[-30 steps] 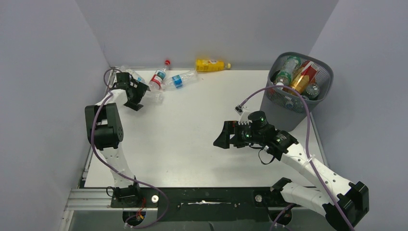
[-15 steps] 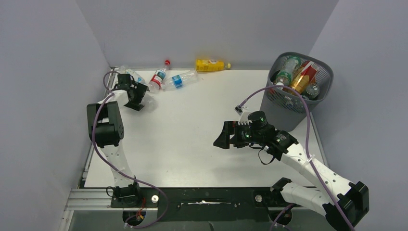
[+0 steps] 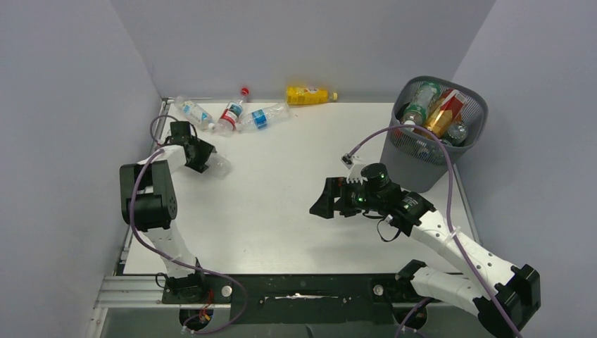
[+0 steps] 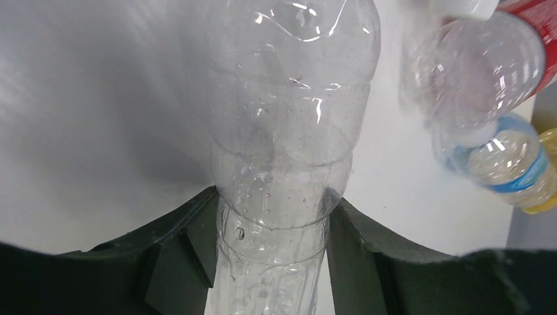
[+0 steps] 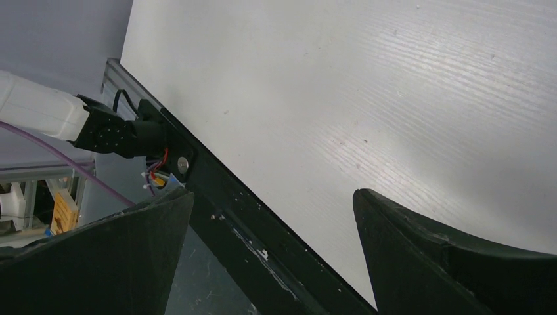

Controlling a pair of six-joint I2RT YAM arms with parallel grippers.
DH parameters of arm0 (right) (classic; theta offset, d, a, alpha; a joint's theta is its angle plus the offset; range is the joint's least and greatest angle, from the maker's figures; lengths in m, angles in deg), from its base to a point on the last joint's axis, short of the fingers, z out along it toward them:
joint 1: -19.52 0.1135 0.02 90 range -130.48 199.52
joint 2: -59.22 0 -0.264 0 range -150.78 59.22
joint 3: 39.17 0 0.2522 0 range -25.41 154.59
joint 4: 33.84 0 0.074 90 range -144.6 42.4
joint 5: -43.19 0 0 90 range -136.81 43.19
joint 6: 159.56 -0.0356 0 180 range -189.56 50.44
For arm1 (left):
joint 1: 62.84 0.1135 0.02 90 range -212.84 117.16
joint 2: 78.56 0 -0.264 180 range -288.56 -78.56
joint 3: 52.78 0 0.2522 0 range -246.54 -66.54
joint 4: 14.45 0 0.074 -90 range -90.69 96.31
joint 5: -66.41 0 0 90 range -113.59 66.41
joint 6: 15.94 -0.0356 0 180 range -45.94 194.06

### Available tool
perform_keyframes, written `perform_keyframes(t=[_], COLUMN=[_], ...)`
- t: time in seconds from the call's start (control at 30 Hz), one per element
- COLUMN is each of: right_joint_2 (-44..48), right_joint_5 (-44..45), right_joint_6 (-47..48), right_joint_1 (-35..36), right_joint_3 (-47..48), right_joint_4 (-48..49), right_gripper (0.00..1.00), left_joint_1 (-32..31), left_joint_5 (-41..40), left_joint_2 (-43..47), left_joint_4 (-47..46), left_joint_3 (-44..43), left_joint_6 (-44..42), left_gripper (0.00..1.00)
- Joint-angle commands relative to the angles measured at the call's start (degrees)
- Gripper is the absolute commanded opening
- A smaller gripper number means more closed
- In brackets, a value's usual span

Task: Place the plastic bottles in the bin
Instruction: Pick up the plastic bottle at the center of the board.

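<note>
- The left gripper (image 3: 200, 158) is closed on a clear bottle (image 4: 289, 118), which is pinched at its narrow waist near the far-left corner of the table (image 3: 281, 183).
- The right gripper (image 3: 324, 205) is held wide and empty over mid-table.
- The bin (image 3: 408, 165) is set well apart at the far right and is already heaped with bottles (image 3: 429, 113).
- The grip may be lost, or the thin wall crushed, because most of the body is left overhanging the fingers (image 4: 177, 262).
- The red-label bottle (image 3: 231, 114) and blue-label bottle (image 3: 262, 117) nearby may be knocked if the load is swung.
- A bottle dropped onto the heap may be bounced out.
- The gripped end is hidden between the fingers.
- Whether the bottle is clear of the table cannot be told.
- From above, its outline is nearly lost against the white.
</note>
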Motion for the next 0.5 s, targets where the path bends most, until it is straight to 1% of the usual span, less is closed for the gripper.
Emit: perform_keyframes(t=[0.0, 0.1, 0.27, 0.33, 0.47], right_joint_2=[-0.31, -1.73, -4.75, -6.07, -7.99], right_joint_5=[1.69, 3.78, 6.66, 7.26, 9.43], right_joint_6=[-2.16, -3.01, -3.83, -3.89, -4.21], right_joint_1=[2.84, 5.54, 8.31, 8.6, 8.88], right_joint_3=[0.77, 1.63, 3.74, 5.12, 8.07], right_joint_4=[5.04, 5.43, 6.15, 6.24, 6.51], right_gripper=[0.98, 0.98, 0.97, 0.97, 0.99], left_joint_1=[0.17, -1.94, -8.78, -12.56, -19.64], left_joint_5=[-0.21, 0.7, 2.62, 3.04, 3.85], left_joint_2=[8.85, 15.76, 26.95, 30.89, 36.72], left_joint_4=[2.85, 4.11, 6.08, 7.05, 7.75], left_joint_3=[5.04, 8.81, 12.24, 12.7, 13.53], left_joint_6=[-6.04, -9.28, -12.37, -12.36, -8.75], left_gripper=[0.43, 0.43, 0.43, 0.43, 0.43])
